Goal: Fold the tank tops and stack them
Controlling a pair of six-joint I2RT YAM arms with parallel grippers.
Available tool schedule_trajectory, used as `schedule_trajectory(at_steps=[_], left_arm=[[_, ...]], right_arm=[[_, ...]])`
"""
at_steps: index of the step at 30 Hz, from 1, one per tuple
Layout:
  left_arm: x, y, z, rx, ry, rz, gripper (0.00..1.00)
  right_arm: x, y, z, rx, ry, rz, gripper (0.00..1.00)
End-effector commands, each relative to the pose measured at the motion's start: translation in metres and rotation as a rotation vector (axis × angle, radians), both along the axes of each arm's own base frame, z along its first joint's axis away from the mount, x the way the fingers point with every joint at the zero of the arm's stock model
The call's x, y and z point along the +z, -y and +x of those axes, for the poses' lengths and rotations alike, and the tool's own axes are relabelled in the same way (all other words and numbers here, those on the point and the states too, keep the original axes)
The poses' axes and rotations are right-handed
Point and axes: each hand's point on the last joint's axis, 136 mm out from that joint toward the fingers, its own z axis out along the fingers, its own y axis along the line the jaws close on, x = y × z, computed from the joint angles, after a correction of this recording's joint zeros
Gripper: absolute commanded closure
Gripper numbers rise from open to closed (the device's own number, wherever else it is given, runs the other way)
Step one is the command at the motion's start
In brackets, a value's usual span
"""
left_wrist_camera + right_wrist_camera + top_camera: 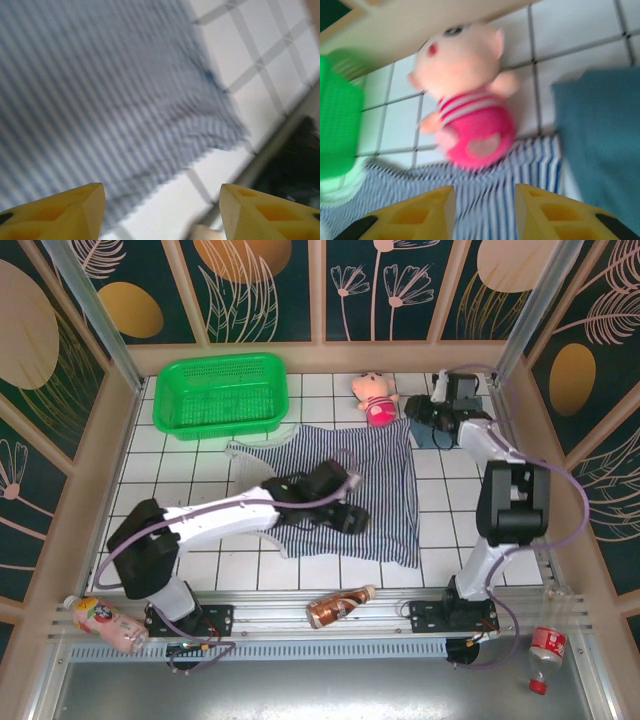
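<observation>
The navy-and-white striped tank top (pixel 385 495) lies spread flat on the white tiled table. My left gripper (pixel 348 508) hovers over its lower middle. In the left wrist view this gripper (pixel 162 212) is open with nothing between its yellow fingers (pixel 65 212), above the striped cloth's (pixel 100 90) hem. The teal-blue tank top (pixel 432 433) lies folded at the striped top's far right corner, partly under my right gripper (pixel 413 412). In the right wrist view that gripper (pixel 485 212) is open just above the striped cloth (pixel 485 200), with the teal-blue top (pixel 600 150) to its right.
A pink plush doll (pixel 376 397) (pixel 470 115) rests against the striped top's far edge. A green basket (pixel 222 393) stands at the back left. Bottles lie along the front rail: a pink one (pixel 100 621), a brown one (pixel 338 607), a red-capped one (pixel 545 650).
</observation>
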Motion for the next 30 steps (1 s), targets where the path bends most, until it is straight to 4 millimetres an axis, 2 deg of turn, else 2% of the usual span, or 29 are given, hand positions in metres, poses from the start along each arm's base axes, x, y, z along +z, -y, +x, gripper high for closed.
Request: schedule_trajectory(at_steps=[1,5,7,11,16,18,20,23,26,28,30], left_arm=[[-0.042,-0.076,0.017,0.172,-0.066,0.185,0.38],[-0.072,-0.137,0.028,0.304,-0.133,0.275,0.38],[-0.087,-0.163,0.030,0.361,-0.170,0.299,0.38],[-0.102,-0.196,0.032,0.424,-0.210,0.331,0.38],[-0.115,-0.227,0.028,0.494,-0.264,0.360,0.37],[-0.119,-0.236,0.025,0.518,-0.292,0.365,0.38],[-0.117,-0.234,0.024,0.513,-0.298,0.345,0.37],[-0.106,-0.226,0.026,0.511,-0.299,0.298,0.38],[-0.080,-0.214,0.037,0.512,-0.261,0.214,0.37],[-0.068,-0.221,0.042,0.517,-0.233,0.254,0.37],[-0.064,-0.232,0.041,0.530,-0.234,0.309,0.37]], right_arm=[[-0.009,-0.054,-0.061,0.095,-0.114,0.120,0.63],[-0.033,-0.073,-0.121,0.074,-0.217,0.171,0.62],[-0.056,-0.079,-0.148,0.076,-0.282,0.162,0.62],[-0.094,-0.083,-0.176,0.070,-0.361,0.129,0.62],[-0.131,-0.068,-0.182,0.067,-0.413,-0.007,0.62],[-0.135,-0.066,-0.178,0.072,-0.411,-0.043,0.62],[-0.136,-0.065,-0.171,0.081,-0.402,-0.072,0.62],[-0.137,-0.060,-0.163,0.084,-0.394,-0.119,0.61],[-0.143,-0.049,-0.164,0.082,-0.404,-0.153,0.61],[-0.144,-0.042,-0.168,0.079,-0.409,-0.171,0.61],[-0.141,-0.033,-0.170,0.068,-0.400,-0.193,0.61]])
